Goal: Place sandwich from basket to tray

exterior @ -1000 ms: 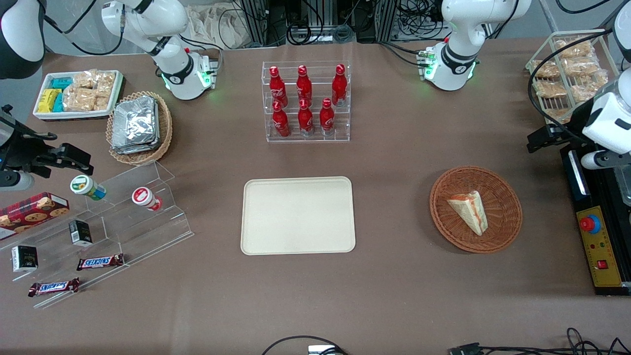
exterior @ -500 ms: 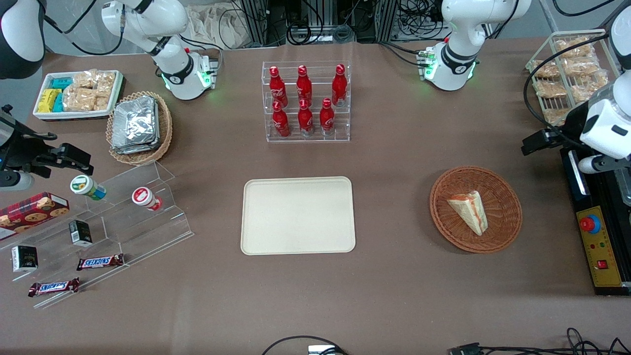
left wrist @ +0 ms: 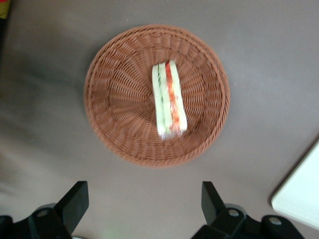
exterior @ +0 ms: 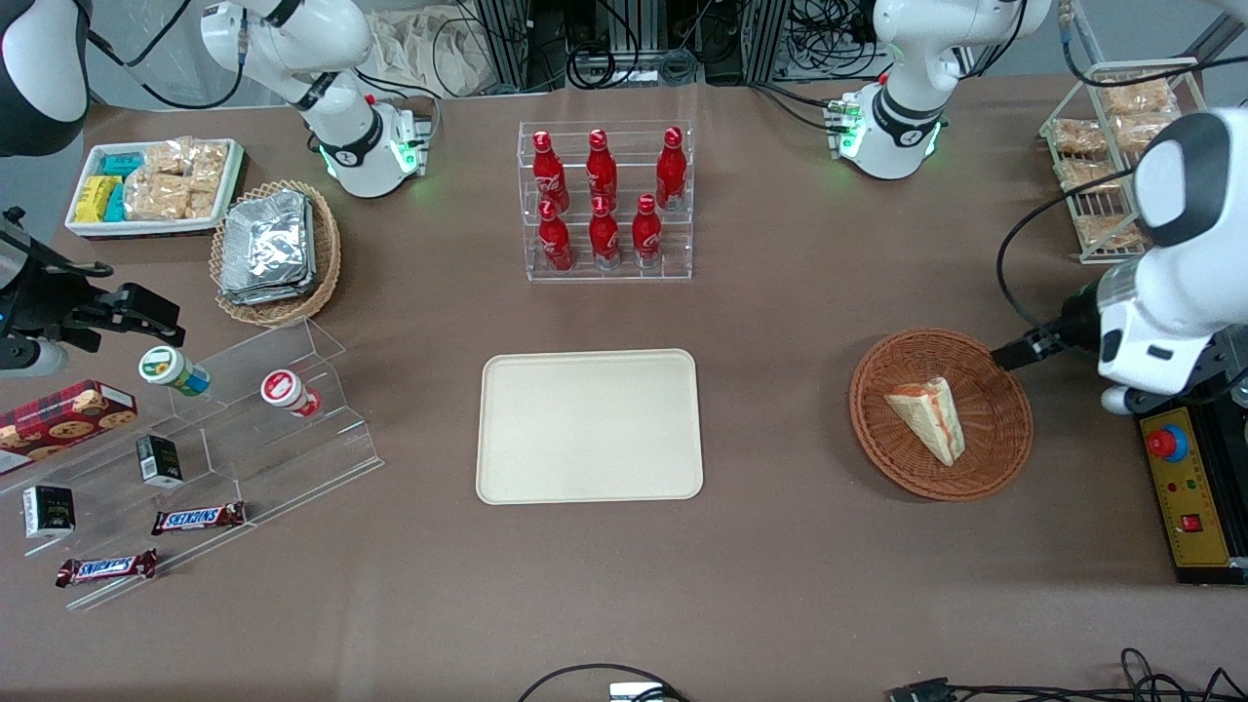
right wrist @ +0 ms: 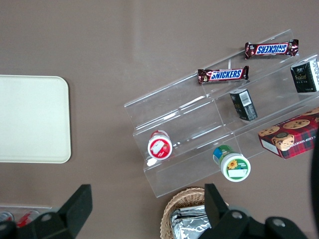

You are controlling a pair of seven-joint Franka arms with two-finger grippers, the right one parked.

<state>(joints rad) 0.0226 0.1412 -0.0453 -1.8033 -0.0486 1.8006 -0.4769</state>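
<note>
- Sandwich (exterior: 926,419): lies in the basket (exterior: 1004,458), near its middle, filling stripes showing along one edge (left wrist: 168,99). Not yet lifted; nothing touches it.
- Basket (left wrist: 114,99): sits on the table (exterior: 780,585), toward the working arm's end, well apart from the tray. Holds only the sandwich.
- Tray (exterior: 589,426): flat on the table, nearer the middle, bare. One corner of it shows in the left wrist view (left wrist: 301,196).
- Gripper (left wrist: 144,204): hangs above the basket, not over the sandwich. Fingers (left wrist: 74,201) spread wide, holding nothing; the gap between them looks ample for the wedge.
- Done so far: nothing of the transfer itself; the arm is only in the approach.
- Left to do, as judged: centre over the sandwich, descend, close on the bread, lift clear of the rim, carry across to the tray, set down, release.
- Note: soft bread probably calls for a light squeeze.
</note>
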